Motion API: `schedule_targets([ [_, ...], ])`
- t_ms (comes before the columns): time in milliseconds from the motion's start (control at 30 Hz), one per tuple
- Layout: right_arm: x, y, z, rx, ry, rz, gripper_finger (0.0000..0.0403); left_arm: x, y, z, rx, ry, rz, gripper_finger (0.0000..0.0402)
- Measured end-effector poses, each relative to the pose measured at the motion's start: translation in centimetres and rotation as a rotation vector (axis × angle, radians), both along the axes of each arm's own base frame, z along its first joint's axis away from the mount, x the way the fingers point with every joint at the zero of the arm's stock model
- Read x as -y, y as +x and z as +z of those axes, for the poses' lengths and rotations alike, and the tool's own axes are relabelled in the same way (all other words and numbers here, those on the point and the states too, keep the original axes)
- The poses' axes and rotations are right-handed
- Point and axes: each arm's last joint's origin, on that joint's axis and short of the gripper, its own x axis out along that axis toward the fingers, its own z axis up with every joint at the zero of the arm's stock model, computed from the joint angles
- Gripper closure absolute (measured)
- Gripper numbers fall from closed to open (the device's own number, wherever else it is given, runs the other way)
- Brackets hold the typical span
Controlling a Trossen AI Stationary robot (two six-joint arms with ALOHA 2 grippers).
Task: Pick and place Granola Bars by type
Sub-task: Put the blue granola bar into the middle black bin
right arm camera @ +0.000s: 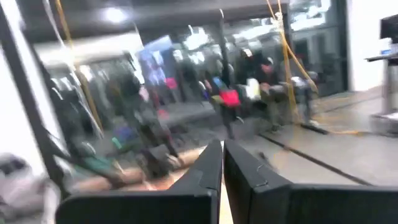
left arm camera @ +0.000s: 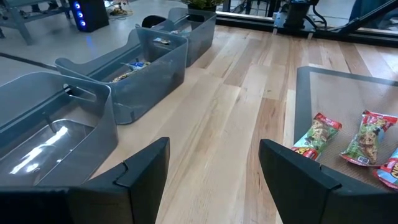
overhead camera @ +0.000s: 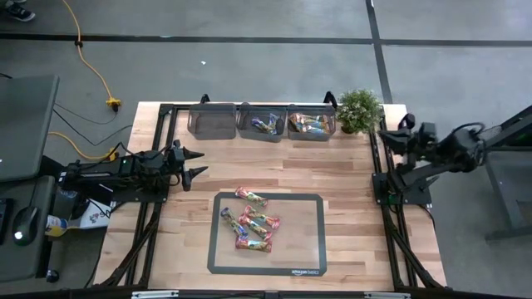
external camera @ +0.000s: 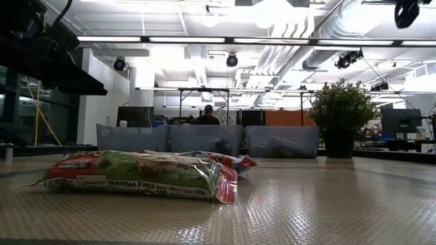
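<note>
Several granola bars in red-pink, green-tan and blue wrappers lie flat on a dark-framed mat in the middle of the table. In the low view a green-tan bar lies nearest. My left gripper hovers open over bare wood left of the mat, touching nothing; in its wrist view the gripper faces the bins, with bars to one side. My right gripper is shut and empty at the table's far right edge beside the plant; its own view shows the gripper pointing into the room.
Three grey translucent bins stand in a row at the far edge: the left bin holds nothing, the middle bin and right bin hold bars. A potted plant stands right of them. Bare wood lies between the bins and the mat.
</note>
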Motion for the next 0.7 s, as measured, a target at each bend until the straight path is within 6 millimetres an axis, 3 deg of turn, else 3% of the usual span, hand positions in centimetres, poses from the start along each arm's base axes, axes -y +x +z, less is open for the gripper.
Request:
schedule_targets([
  [300, -0.5, 2.0, -1.8, 0.037, -0.010, -0.051, 0.0402, 0.0, 0.0, 0.0, 0.000, -0.001, -0.004, 0.0159],
  [567, -1.3, 4.5, -5.6, -0.006, 0.015, -0.038, 0.0402, 0.0, 0.0, 0.0, 0.000, -0.003, -0.009, 0.0159],
  [700, -1.6, 5.4, -6.9, 0.058, 0.041, -0.042, 0.0402, 0.0, 0.0, 0.0, -0.001, -0.003, -0.010, 0.0159],
])
